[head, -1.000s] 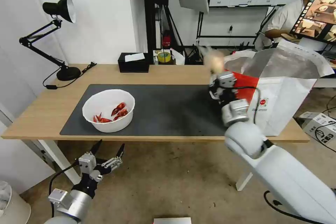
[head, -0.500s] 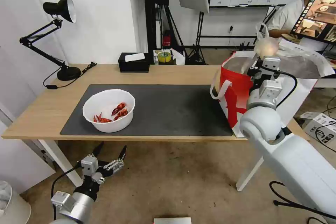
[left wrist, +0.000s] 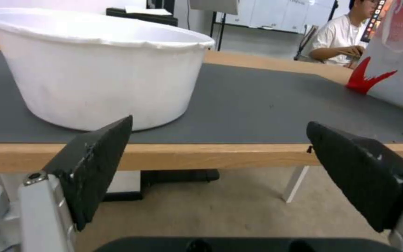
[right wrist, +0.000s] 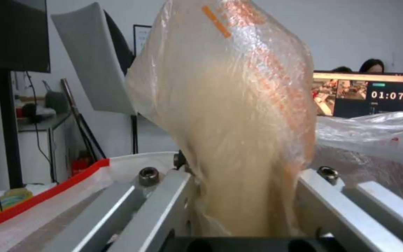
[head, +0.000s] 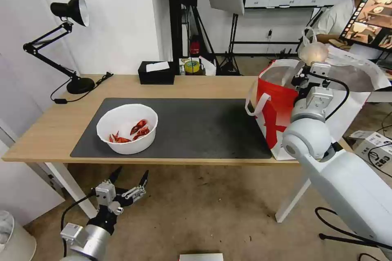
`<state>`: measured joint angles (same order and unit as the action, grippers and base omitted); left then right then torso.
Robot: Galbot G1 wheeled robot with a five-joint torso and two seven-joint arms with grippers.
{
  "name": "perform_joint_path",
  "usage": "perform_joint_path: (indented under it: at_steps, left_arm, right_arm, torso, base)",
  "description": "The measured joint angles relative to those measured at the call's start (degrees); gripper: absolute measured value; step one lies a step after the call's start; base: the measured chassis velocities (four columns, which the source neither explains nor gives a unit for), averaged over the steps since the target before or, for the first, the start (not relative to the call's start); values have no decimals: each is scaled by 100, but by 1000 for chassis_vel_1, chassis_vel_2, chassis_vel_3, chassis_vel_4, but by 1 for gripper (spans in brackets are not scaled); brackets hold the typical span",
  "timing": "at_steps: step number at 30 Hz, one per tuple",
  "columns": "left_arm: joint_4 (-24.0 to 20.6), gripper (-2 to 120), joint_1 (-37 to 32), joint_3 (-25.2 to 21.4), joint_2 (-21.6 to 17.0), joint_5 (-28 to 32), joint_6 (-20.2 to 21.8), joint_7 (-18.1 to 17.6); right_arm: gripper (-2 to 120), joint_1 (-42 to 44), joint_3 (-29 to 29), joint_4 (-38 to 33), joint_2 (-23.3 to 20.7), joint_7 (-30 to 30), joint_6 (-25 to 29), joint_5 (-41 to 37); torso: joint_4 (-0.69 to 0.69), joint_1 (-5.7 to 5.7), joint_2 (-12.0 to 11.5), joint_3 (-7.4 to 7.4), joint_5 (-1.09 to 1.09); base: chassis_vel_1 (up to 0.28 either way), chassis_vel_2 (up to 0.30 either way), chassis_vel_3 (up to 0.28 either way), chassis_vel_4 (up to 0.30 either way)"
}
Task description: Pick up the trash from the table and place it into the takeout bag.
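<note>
Right gripper [head: 316, 62] at your 2 o'clock has its jaws clamped on the knotted clear bag [head: 312, 52] above the takeout bag [head: 277, 102]. Your left gripper [head: 128, 179] hangs in front of the table [head: 196, 85], jaws wide and empty

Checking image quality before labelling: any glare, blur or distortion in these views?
Head view: wide-angle bending at the edges, bright monitor top right. Right wrist view: sheen on the knotted bag in the right hand. Left wrist view: left hand fingers soft.

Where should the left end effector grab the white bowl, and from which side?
Probably the near rim of the white bowl, pinched across the thin wall. It sits upright near the table's front edge, and the left end effector hangs open just in front of that edge. The body looks too wide to span, and the red shells lie low inside.
</note>
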<state>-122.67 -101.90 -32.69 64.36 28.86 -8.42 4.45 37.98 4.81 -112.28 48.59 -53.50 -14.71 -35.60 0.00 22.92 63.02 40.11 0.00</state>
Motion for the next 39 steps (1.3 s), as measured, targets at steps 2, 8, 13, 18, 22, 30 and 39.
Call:
perform_joint_path:
  at_steps: [2,8,13,18,22,30,39]
  left_arm:
    - [7,100,10,14,-3,9,-8,0]
    - [28,100,37,39,-5,14,-11,3]
    - [8,100,50,34,-38,31,-11,3]
    - [-14,100,19,-5,-100,47,-11,4]
    - [-24,100,20,-18,-131,59,3,4]
    - [-27,100,46,15,-132,58,19,5]
    - [-58,100,52,-5,-142,60,22,11]
  right_arm:
    - [14,15,35,-13,-20,-26,-23,-76]
    - [34,25,45,-45,-55,-19,-46,-261]
    - [52,42,37,-68,-51,12,-46,-317]
    - [69,115,73,-119,-22,34,-46,-361]
    - [84,155,97,-143,-12,50,-46,-385]
    - [100,232,141,-201,-40,98,-46,-399]
    - [100,247,158,-235,-50,108,-46,-412]
  torso:
    - [0,0,0,0,0]
    - [0,0,0,0,0]
    - [0,0,0,0,-1]
    - [0,0,0,0,0]
    - [0,0,0,0,0]
    - [0,0,0,0,0]
    - [0,0,0,0,0]
  base:
    - [0,0,0,0]
    - [0,0,0,0]
    - [0,0,0,0]
    - [0,0,0,0]
    - [0,0,0,0]
    - [0,0,0,0]
    - [0,0,0,0]
